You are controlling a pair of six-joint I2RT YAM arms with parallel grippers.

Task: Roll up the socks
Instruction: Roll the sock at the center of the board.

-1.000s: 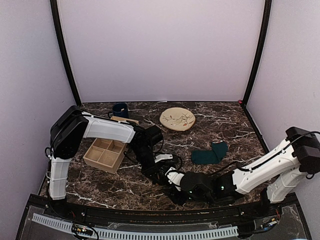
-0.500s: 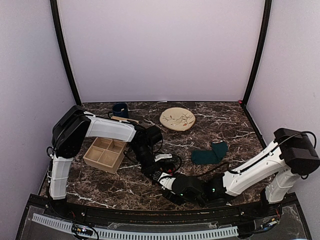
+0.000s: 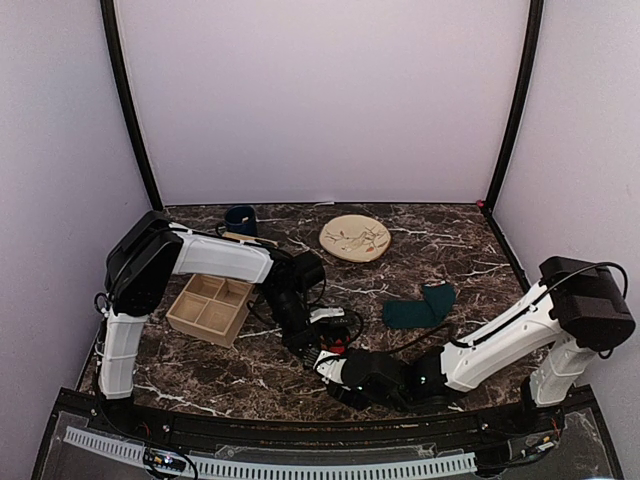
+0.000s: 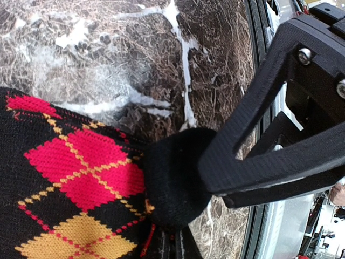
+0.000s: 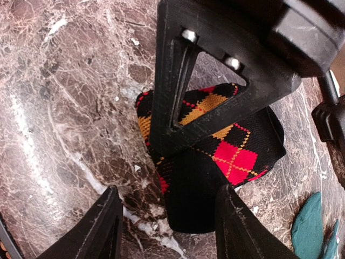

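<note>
Argyle sock: black knit with red, orange and yellow diamonds and thin crossing lines, bunched and folded over on itself. Lies on marble table near front edge, about centre; mostly hidden under both wrists in top view. Plain black end pinched into a bulge by left gripper, jaws clamped tight on it. Diamond-patterned part spreads away from those jaws, flat on table. From right wrist view, left finger crosses over top of sock.

Right gripper: low over table, jaws well apart, straddling a black folded part of sock. One finger just beside or touching sock edge, cannot tell which; other finger clear, bare table between it and sock. No hold on anything.

Teal sock: plain dark teal-green, folded, lies mid-table to right of argyle sock, apart from both grippers.

Farther out:
- Wooden tray, four compartments, at left beside left arm.
- Tan plate, faint pattern, at back centre.
- Dark blue mug, at back left behind tray.
</note>
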